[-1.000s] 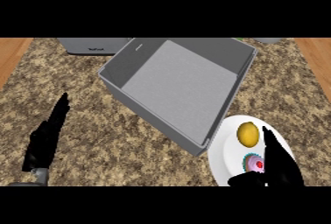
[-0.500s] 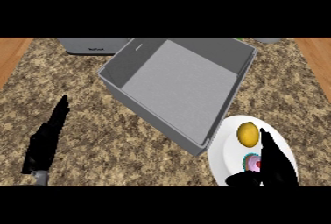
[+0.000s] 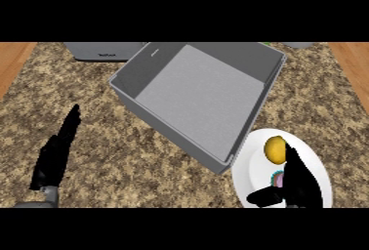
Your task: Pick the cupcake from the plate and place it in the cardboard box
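A small dark mark sits on the grey appliance [image 3: 104, 50] at the counter's back, too blurred to read

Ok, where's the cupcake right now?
In the head view the cupcake is on the white plate at lower right, just below the yellow item, mostly hidden by the right hand.

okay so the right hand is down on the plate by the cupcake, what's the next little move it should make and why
Probably close the right hand round the cupcake. The hand is over the white plate, hiding most of the cupcake, with its thumb out to the left and the cupcake not yet lifted. The yellow item beside it should stay put. The grey box lies open to the upper left.
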Controlling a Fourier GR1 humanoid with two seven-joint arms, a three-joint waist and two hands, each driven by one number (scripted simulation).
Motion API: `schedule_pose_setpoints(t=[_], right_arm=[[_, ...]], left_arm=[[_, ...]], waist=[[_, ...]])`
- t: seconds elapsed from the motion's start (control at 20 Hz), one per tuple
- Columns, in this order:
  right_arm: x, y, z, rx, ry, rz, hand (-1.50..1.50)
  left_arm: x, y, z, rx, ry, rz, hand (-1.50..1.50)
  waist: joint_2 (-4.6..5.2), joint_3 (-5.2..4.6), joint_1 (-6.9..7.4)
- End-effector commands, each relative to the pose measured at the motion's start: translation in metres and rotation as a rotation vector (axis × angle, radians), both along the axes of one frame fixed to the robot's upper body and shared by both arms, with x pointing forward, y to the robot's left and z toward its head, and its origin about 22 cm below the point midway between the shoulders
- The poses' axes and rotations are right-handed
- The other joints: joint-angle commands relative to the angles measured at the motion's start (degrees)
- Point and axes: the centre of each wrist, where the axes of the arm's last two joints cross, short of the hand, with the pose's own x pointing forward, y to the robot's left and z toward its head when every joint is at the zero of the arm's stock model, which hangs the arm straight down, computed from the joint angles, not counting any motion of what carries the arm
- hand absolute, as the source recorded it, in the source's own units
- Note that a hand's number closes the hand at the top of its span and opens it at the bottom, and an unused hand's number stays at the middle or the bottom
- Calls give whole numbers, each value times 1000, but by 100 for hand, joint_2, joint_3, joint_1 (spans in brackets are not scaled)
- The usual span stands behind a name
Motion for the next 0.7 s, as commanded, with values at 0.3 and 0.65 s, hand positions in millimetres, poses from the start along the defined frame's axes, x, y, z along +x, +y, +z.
schedule_pose_setpoints(t=[0.3, 0.65], right_arm=[[-2, -15, -17, 54, 57, -46, 150], [-4, -4, -28, -219, -24, -43, 150]], left_arm=[[-9, 1, 9, 0, 7, -4, 0], [-2, 3, 23, 0, 0, 0, 0]], waist=[[-2, 2, -1], [-5, 2, 1]])
